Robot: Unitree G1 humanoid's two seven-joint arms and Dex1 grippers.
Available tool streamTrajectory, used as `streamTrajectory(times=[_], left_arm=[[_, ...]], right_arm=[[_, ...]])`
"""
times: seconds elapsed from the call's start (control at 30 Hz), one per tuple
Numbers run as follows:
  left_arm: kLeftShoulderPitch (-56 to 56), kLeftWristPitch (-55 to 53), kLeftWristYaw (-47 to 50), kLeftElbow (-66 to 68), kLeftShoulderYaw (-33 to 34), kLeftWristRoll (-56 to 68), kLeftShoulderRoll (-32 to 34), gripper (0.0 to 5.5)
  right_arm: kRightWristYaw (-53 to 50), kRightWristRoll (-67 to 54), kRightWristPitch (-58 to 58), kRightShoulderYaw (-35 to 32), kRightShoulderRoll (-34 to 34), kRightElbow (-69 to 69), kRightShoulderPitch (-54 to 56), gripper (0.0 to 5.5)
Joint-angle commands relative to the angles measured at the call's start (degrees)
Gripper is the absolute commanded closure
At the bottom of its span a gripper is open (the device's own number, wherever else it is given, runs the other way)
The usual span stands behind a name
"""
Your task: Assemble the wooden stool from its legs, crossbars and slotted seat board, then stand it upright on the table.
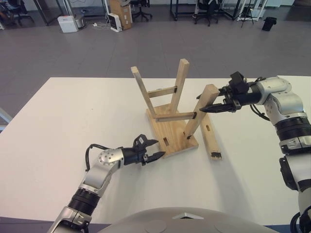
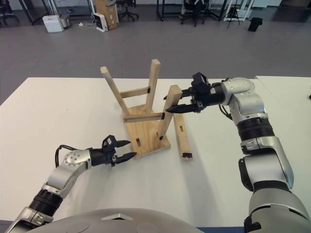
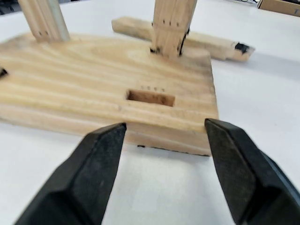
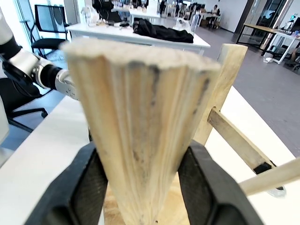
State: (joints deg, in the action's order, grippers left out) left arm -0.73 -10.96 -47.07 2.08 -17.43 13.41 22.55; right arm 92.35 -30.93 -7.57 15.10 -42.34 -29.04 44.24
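Left eye view: seat board (image 1: 170, 132) lay flat on table (image 1: 73, 121), legs (image 1: 180, 85) standing upward. I logged right gripper (image 1: 206, 106) clamped on right-hand leg (image 1: 196, 120); left gripper (image 1: 159, 149) partly open, empty, seemingly just short of the board's near edge. Loose leg (image 1: 210, 138) lay alongside.

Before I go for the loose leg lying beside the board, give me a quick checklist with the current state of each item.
1. Grip: right gripper shut on the upright leg: ok.
2. That leg fully seated in the seat board: cannot tell.
3. Free arm: left gripper open, just short of the board's near edge: ok.
4. Near slot empty and unobstructed: ok.
5. All legs fitted: not ok; the fourth leg lies on the table beside the board.
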Motion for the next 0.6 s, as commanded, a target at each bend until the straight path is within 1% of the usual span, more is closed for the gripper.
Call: streamTrajectory(times=[0.03, 0.13, 0.3, 0.4, 0.57, 0.6], left_arm=[[0.7, -2.6, 0.7, -0.4, -0.7, -1.1, -0.3, 2.41], [1.5, -3.5, 1.1, -2.0, -0.6, -1.0, -0.5, 2.41], [2.6, -4.6, 1.7, -3.6, -0.7, -1.0, -1.1, 2.41], [3.3, -4.8, 2.3, -3.9, -0.6, -0.8, -1.8, 2.41], [3.1, -6.2, 3.6, -4.5, -0.7, -0.4, -3.5, 2.41], [3.4, -6.8, 4.2, -5.7, -0.9, -0.3, -3.7, 2.41]], right_arm=[[0.1, 7.4, 5.6, 9.5, -3.1, -2.6, -2.0, 3.41], [0.1, 7.0, 8.5, 15.2, -5.5, -3.0, -2.9, 3.41], [0.2, 3.3, 9.4, 23.9, -9.1, -3.2, -2.1, 3.41], [0.2, -0.9, 5.4, 27.8, -10.9, -1.1, -0.8, 3.41], [0.2, -10.8, -9.7, 34.7, -14.9, 4.2, 3.0, 3.41], [0.2, -11.9, -11.0, 35.6, -15.4, 5.5, 3.2, 3.41]])
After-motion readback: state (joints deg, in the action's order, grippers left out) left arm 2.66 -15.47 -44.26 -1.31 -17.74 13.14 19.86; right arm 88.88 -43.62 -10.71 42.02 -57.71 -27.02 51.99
